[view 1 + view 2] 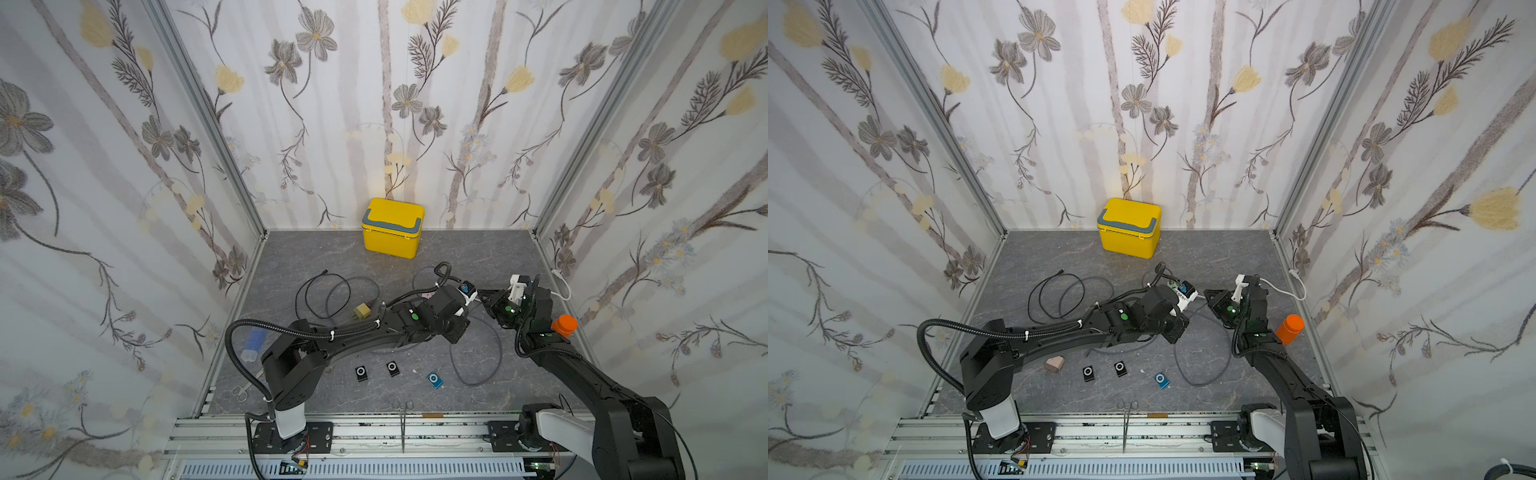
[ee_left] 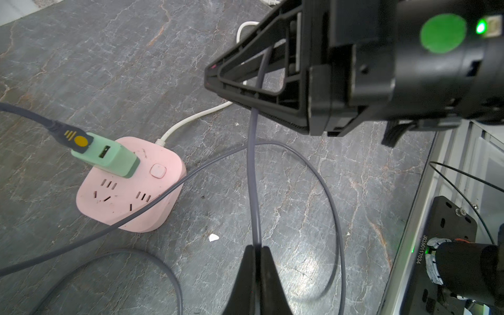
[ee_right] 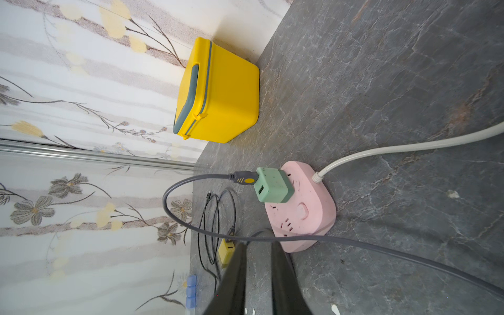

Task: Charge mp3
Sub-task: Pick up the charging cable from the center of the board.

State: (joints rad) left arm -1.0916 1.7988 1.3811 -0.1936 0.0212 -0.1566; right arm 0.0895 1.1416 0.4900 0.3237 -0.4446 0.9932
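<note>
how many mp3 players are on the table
3: two black mp3s side by side near the front edge of the table, and one blue mp3 just right of them. The left arm may hide more.

My left pincer [image 2: 256, 246] is black; the cable [image 2: 252, 177] at its tips is lilac-grey; ahead of it I see a pink power strip [image 2: 117, 210], a mint-green charger [image 2: 114, 159], a white cord [image 2: 191, 118]; the tabletop [image 2: 109, 68] under it is grey with pale marble veins; the wallpaper [image 1: 374, 104] far beyond shows grey and yellow flowers on white.
</note>
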